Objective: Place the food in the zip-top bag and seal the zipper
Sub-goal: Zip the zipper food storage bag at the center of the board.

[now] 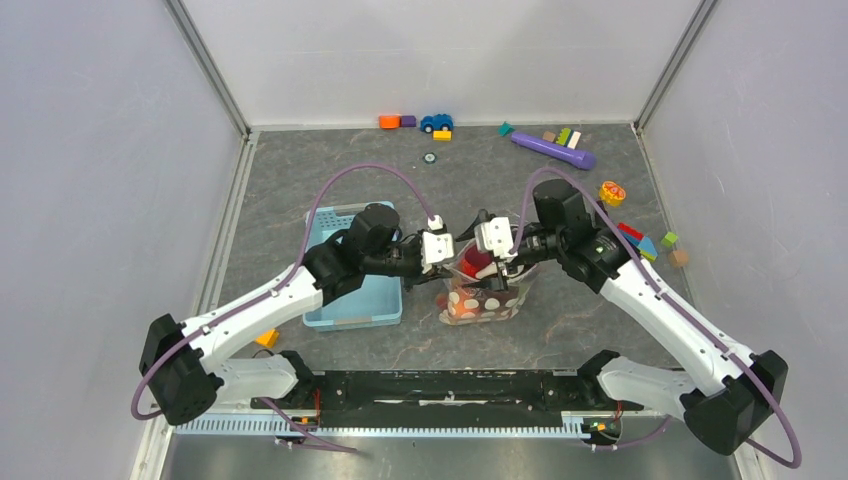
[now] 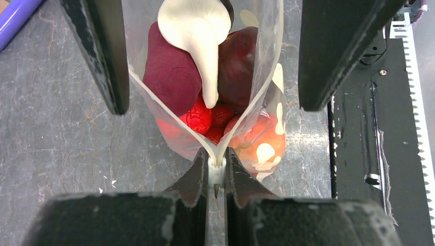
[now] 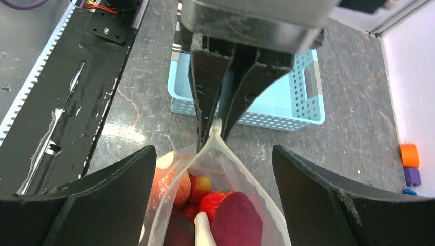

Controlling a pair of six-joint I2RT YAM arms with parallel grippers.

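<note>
on the grey marbled table [image 1: 300, 170], seen from above, the clear white-dotted plastic zip-top bag [image 1: 490, 300] stands upright between both arms, just beside a light blue perforated plastic basket [image 1: 360, 300]. from the left wrist, the left gripper [image 2: 217, 156] is clenched on the small white slider tab [image 2: 217, 175] at the end of the thin clear zipper [image 2: 169, 115]. the zipper gapes in a v over the red, maroon and white toy food [image 2: 200, 115] inside, probably so the slider can be drawn along it. from the right wrist, the right gripper [image 3: 214, 154] is spread wide, straddling the mouth and grasping nothing, seemingly to steady the bag. one pale piece pokes up near the opening and could snag.
</note>
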